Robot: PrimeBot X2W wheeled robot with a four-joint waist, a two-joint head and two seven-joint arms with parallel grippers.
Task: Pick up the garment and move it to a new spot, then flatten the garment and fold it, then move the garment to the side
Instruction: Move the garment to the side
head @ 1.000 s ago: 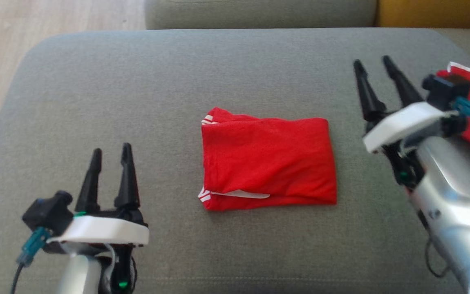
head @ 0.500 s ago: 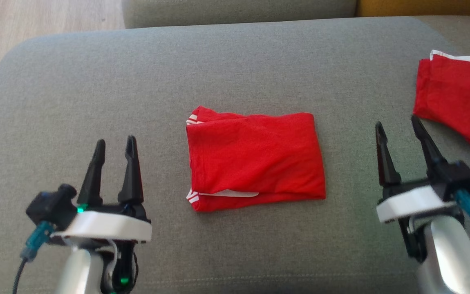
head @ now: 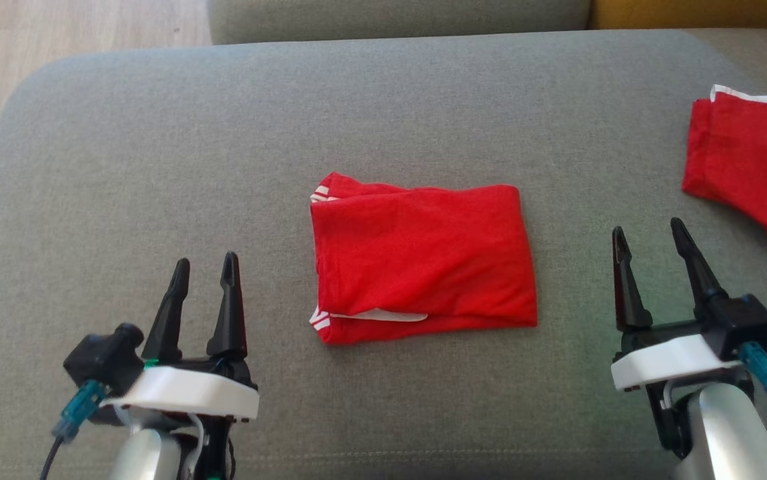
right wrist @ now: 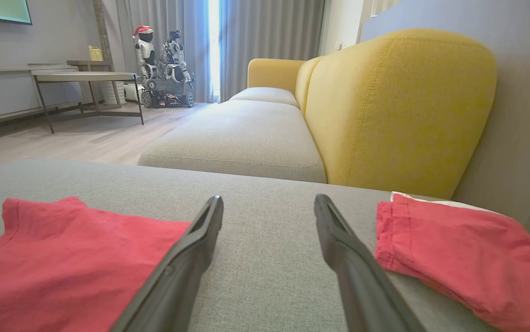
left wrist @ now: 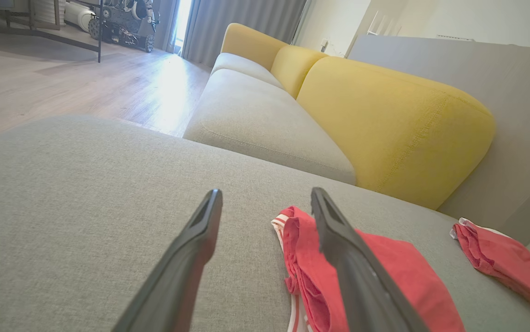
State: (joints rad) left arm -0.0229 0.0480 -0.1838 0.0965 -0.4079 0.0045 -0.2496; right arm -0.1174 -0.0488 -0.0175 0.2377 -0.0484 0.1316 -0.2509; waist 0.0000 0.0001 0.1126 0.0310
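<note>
A red garment (head: 420,263) with white trim lies folded into a rectangle in the middle of the grey cushion (head: 157,133). It also appears as the garment (left wrist: 385,272) in the left wrist view and as the garment (right wrist: 62,258) in the right wrist view. My left gripper (head: 203,267) stands open above the cushion, to the left of the garment and apart from it. On the other side my right gripper (head: 647,230) is open too, nothing between its fingers. Both pairs of fingers point away from me.
A second red folded cloth (head: 753,163) lies at the cushion's right edge. A yellow sofa back (right wrist: 398,106) rises beyond it, with another grey seat (right wrist: 237,138) behind. Wooden floor (head: 57,40) lies off the cushion's far left. A metal table (right wrist: 85,78) and a robot (right wrist: 163,64) stand across the room.
My right arm has drawn back from the far right toward me and now stands level with the left. The head camera shifted slightly; the folded garment stayed where it was.
</note>
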